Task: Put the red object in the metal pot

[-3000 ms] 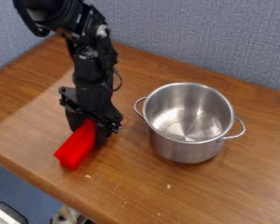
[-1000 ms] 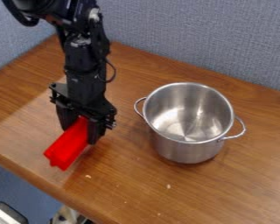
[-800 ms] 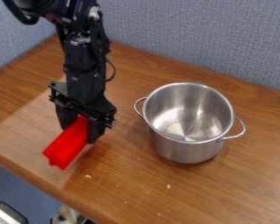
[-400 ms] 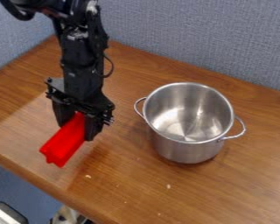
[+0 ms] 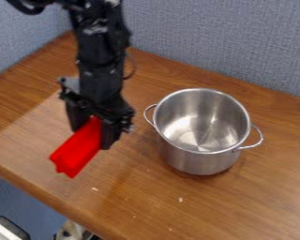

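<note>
I have the red object point(image 5: 79, 149) pinched at its upper end in the end effector point(image 5: 97, 129), which points straight down with its fingers pressed against the block's sides. The block hangs tilted, its free end dipping toward the near left, and it looks clear of the table point(image 5: 228, 202) rather than resting on it, though the gap under the low end is hard to read from this angle. I judge that tilt comes from gripping near one end instead of the middle: the long free part sags under its own weight.

The metal pot point(image 5: 204, 129) stands upright to the right of the block, apart from it, mouth open and nothing inside that I can see. With the block about as long as the pot is wide, I expect I'll need it well above the rim and roughly centred before letting go, or the low end may catch the near wall or the left loop handle.

Counting up: one red block, one pot with two small loop handles, one arm point(image 5: 100, 47) with one end effector. The wooden table carries nothing else that I can make out.
</note>
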Robot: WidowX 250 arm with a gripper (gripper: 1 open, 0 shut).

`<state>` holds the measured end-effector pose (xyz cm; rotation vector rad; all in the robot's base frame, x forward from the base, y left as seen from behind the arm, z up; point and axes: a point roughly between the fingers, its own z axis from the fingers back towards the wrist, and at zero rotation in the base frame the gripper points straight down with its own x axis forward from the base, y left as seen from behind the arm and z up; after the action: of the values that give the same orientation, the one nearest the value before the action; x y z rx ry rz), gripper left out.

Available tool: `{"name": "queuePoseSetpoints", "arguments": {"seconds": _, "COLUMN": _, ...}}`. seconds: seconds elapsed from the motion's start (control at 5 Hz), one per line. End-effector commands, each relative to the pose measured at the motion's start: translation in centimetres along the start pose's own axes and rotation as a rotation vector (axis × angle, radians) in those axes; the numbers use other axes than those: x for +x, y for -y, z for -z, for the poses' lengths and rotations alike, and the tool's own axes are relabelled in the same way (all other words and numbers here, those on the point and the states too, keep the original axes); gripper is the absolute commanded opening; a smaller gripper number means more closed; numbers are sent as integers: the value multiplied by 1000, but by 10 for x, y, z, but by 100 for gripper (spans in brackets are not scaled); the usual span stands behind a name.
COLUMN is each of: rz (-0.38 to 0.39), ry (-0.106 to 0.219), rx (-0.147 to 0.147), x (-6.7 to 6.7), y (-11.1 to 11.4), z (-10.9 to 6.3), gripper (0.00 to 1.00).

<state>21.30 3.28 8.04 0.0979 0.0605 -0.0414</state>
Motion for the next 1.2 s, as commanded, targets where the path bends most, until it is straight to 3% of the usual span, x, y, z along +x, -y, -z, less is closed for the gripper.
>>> {"name": "queuePoseSetpoints", "arguments": {"seconds": 0.0, "rz": 116, "ry": 71, "rx": 35, "x": 13, "y": 33, "z": -39, "gripper": 0}}
{"name": "queuePoseSetpoints", "arguments": {"seconds": 0.2, "rz": 202, "ry": 116, "rx": 59, "x": 36, "y": 71, "z": -61, "gripper": 0}}
{"name": "queuePoseSetpoints", "arguments": {"seconds": 0.4, "rz": 190, "ry": 125, "rx": 56, "x": 48, "y": 79, "z": -61, "gripper": 0}}
{"name": "queuePoseSetpoints", "arguments": {"seconds": 0.8, "rz": 172, "ry": 215, "rx": 3, "x": 64, "y": 92, "z": -65, "gripper": 0}}
{"name": "queuePoseSetpoints", "arguments": {"seconds": 1.0, "rz": 166, "ry": 225, "rx": -4, "x": 70, "y": 90, "z": -64, "gripper": 0}}
